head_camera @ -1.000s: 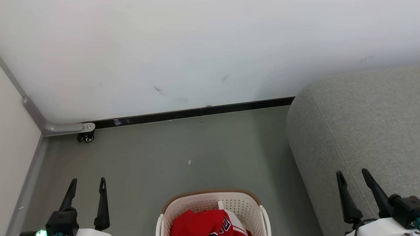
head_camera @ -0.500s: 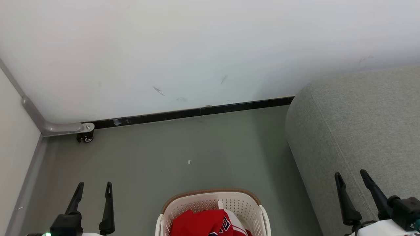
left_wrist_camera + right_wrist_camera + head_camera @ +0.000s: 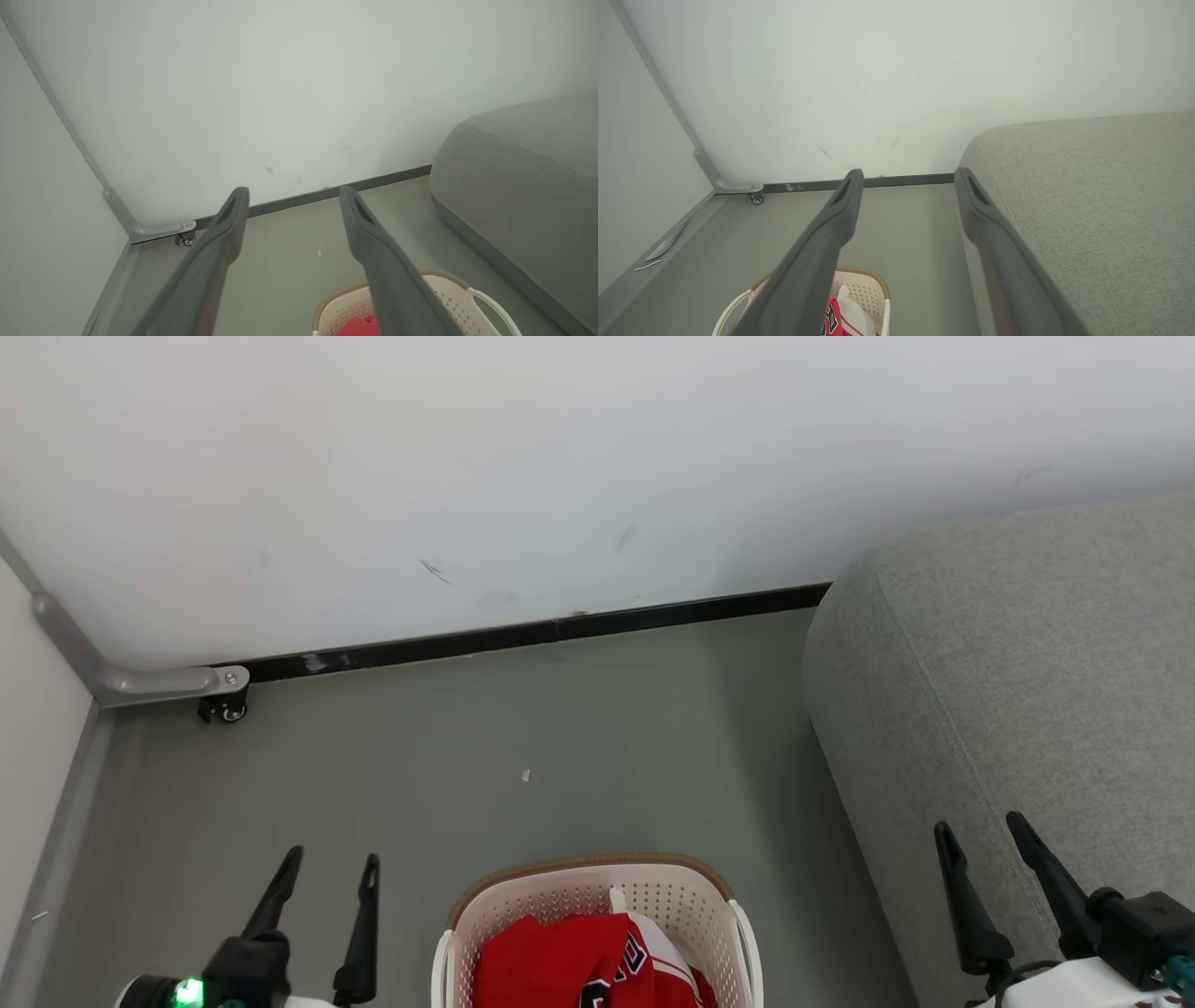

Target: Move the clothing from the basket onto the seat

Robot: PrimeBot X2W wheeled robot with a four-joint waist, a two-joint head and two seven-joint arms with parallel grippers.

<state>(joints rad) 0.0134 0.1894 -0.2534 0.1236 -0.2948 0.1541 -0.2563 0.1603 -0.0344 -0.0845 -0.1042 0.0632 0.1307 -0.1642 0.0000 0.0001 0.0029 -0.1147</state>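
Flanking the basket (image 3: 588, 864), left gripper (image 3: 334, 854) and right gripper (image 3: 977, 823) gape empty.

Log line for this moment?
left end effector: open, empty | right end effector: open, empty | clothing: in basket | seat: right of basket

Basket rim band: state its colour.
Brown: the rim band tops the cream-white perforated basket. Head view shows it best.

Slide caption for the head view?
Red clothing in cream perforated plastic basket beside grey fabric sofa; open left hand and open right hand flank it.
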